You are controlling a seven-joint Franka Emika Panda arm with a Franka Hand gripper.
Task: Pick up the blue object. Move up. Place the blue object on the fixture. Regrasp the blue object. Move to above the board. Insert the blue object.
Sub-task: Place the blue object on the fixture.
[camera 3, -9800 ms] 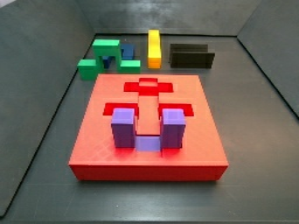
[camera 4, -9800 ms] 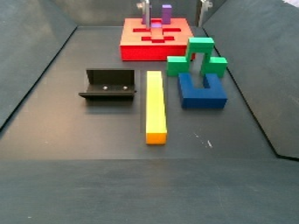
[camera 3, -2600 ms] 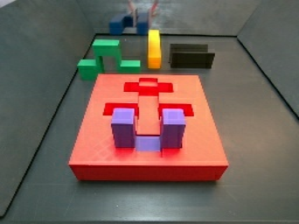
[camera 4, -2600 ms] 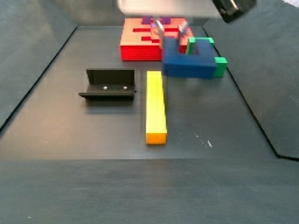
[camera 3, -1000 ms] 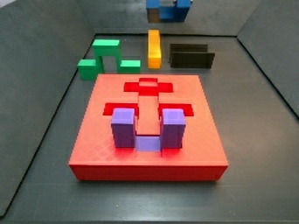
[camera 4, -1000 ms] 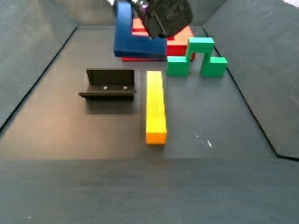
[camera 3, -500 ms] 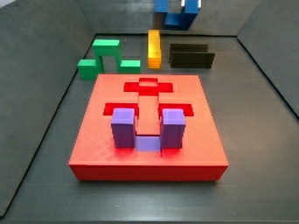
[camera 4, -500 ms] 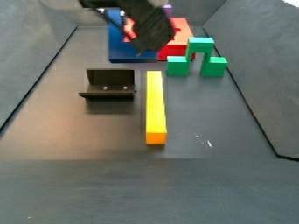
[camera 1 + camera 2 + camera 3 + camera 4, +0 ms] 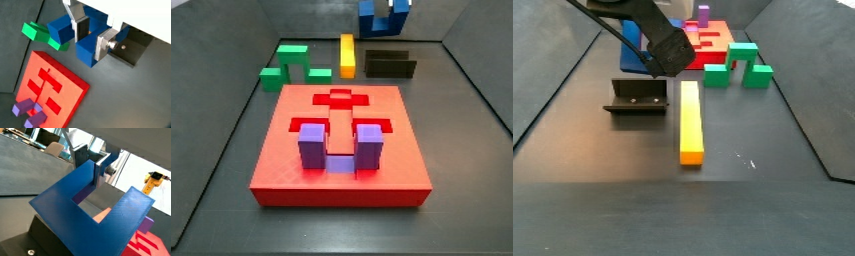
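My gripper (image 9: 91,33) is shut on the blue object (image 9: 87,51), a navy U-shaped block, with one silver finger (image 9: 105,45) on the outside of a prong and the other in the gap. It hangs in the air above the fixture (image 9: 390,64), apart from it. In a side view the blue object (image 9: 633,50) shows behind the dark hand, just beyond the fixture (image 9: 636,97). The red board (image 9: 339,150) lies on the floor with a purple U-shaped block (image 9: 341,147) in a recess. The blue object (image 9: 93,215) fills a wrist view.
A long yellow bar (image 9: 690,122) lies beside the fixture. A green block (image 9: 736,64) lies near the bar and the board (image 9: 707,42). It also shows in a side view (image 9: 291,63) and in a wrist view (image 9: 39,34). Dark bin walls surround the floor.
The gripper has carried the blue object off the floor by the green block, up and across the yellow bar to above the fixture. It has turned the block on the way.
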